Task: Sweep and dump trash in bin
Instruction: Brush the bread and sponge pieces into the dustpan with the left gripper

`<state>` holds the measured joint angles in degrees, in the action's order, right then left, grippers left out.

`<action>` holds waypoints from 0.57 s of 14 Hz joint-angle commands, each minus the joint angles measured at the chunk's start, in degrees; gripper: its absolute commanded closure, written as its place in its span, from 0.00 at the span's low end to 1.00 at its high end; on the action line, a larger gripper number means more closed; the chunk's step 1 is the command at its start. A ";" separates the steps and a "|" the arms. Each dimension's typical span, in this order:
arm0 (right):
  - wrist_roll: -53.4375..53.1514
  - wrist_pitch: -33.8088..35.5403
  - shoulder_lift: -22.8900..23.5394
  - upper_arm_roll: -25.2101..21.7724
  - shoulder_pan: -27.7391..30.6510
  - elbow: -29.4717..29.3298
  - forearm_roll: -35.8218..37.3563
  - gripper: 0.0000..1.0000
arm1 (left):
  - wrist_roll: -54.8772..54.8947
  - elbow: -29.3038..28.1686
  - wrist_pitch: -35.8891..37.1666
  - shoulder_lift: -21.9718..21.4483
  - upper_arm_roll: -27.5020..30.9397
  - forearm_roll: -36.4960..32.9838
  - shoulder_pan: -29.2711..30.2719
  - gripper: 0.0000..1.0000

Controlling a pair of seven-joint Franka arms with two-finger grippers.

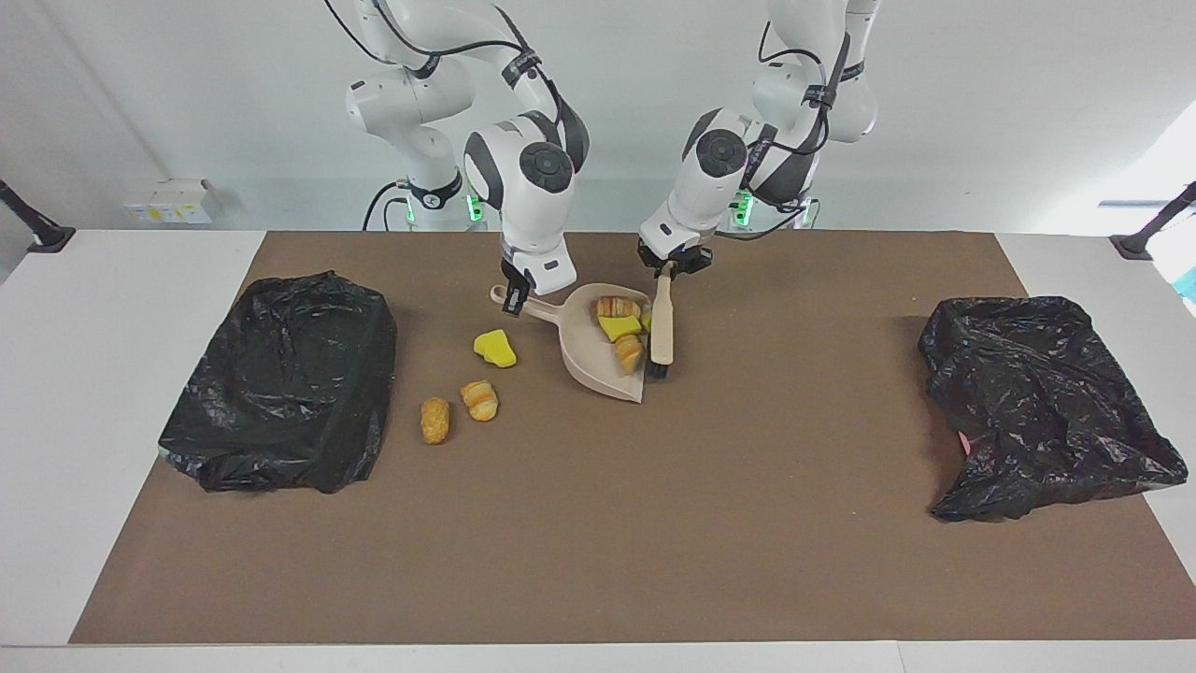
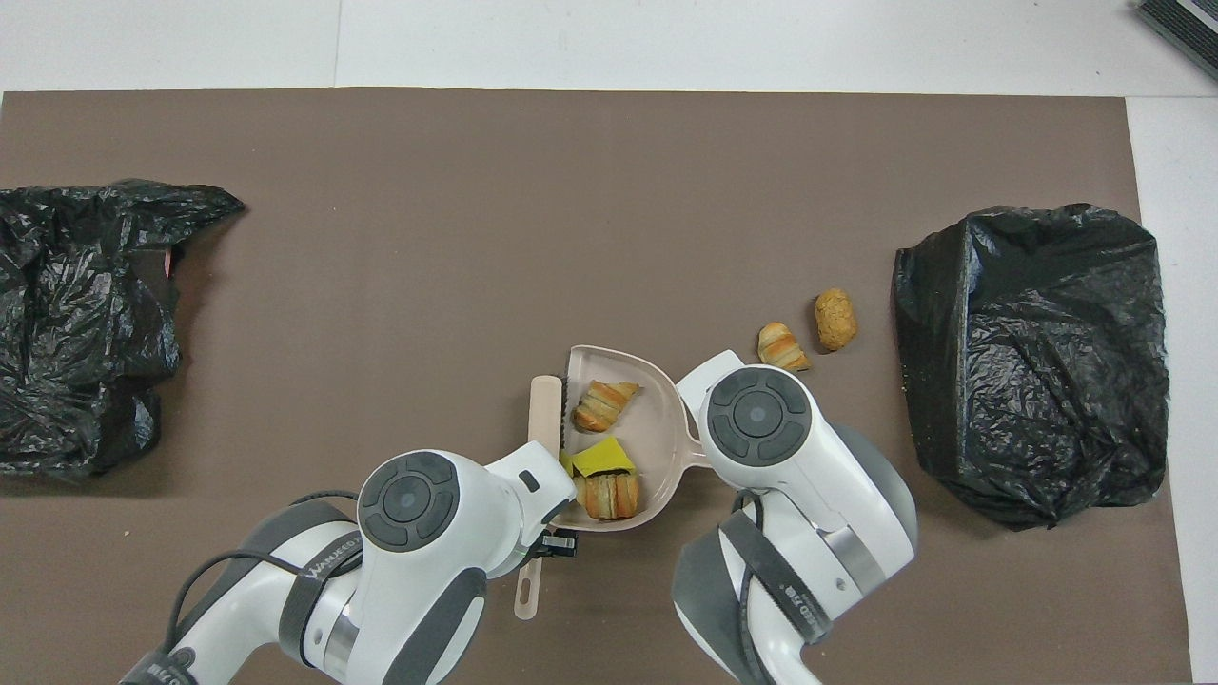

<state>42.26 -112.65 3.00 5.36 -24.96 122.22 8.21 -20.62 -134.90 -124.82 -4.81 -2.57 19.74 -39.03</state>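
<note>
Clamping the beige plastic dustpan (image 1: 598,350) handle at frame centre, the right gripper (image 1: 511,297) carried 3 light scraps; the left gripper (image 1: 665,269) clenched the brush (image 1: 662,327).

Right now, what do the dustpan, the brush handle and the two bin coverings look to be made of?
Dustpan: likely moulded plastic, beige and matte, with thin even walls and a smooth one-piece scoop.
Brush handle: pale, smooth and rounded; wood or plastic, the look leaves it open.
Bin coverings: thin black plastic film, glossy and crinkled, with bright highlights along the folds.
</note>
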 commanded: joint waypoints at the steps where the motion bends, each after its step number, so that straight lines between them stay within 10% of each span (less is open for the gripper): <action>1: -0.60 -1.17 0.78 0.27 0.09 -0.84 -1.09 1.00 | -0.04 0.86 -1.39 0.24 0.11 5.46 -0.96 1.00; 8: -0.60 -1.17 0.78 0.27 0.09 -0.84 -1.09 1.00 | -0.83 4.46 1.93 -1.78 1.07 13.57 2.98 1.00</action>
<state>42.26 -112.68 3.13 5.42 -25.00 122.09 8.03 -21.11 -130.84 -125.24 -4.98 -1.91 32.33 -38.53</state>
